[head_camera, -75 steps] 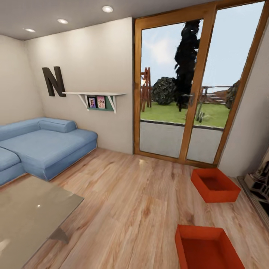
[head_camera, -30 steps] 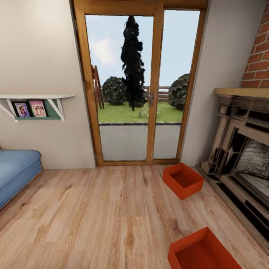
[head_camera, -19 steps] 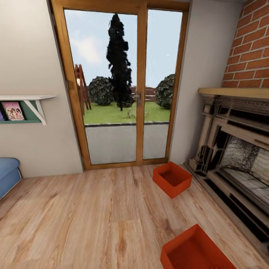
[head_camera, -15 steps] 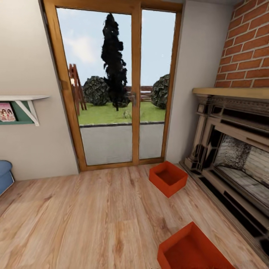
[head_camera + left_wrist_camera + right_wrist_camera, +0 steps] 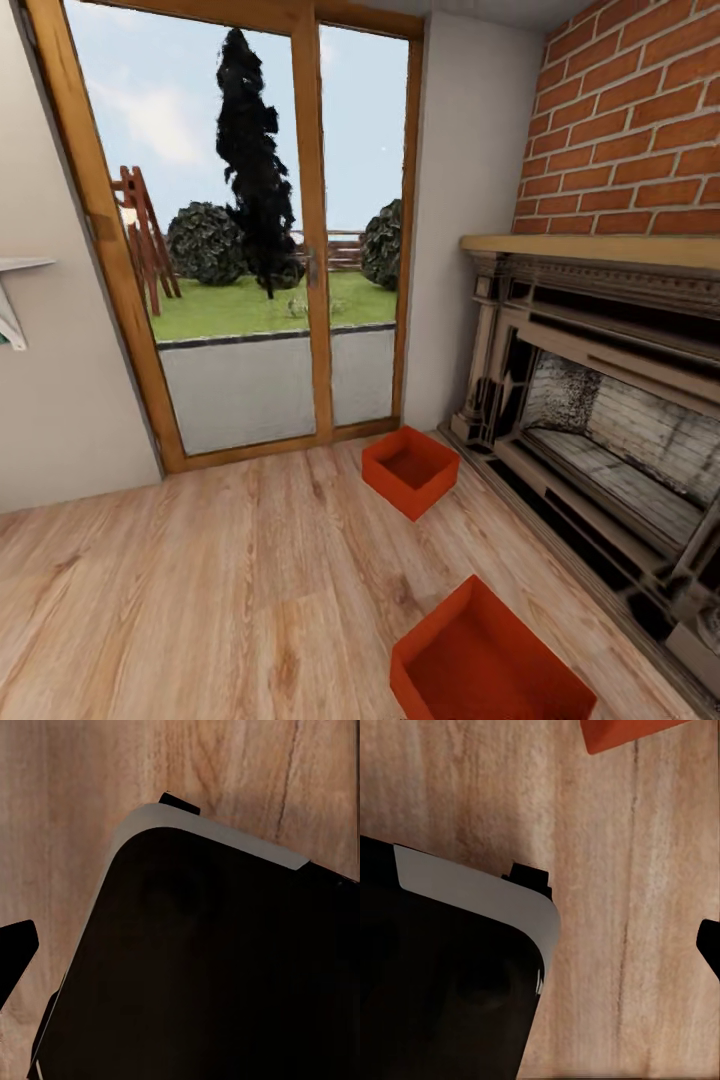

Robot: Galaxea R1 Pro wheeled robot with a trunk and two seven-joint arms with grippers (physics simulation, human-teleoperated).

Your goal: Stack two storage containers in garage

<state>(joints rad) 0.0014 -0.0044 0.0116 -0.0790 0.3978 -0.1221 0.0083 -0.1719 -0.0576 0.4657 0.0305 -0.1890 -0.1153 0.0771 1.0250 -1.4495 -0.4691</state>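
While the head view looks over the living room's plank floor [image 5: 200, 600], the far storage container [image 5: 410, 470] sits near the glass door [image 5: 240, 230], and the near storage container [image 5: 480, 665] lies beside the fireplace [image 5: 590, 420], well apart from it.

From the left wrist view, a dark robot body [image 5: 202, 967] covers the planks; whether that gripper is apart or together I cannot tell.

From the right wrist view, an orange-red container corner [image 5: 622, 731] shows over the wood; this gripper's state also cannot be judged.
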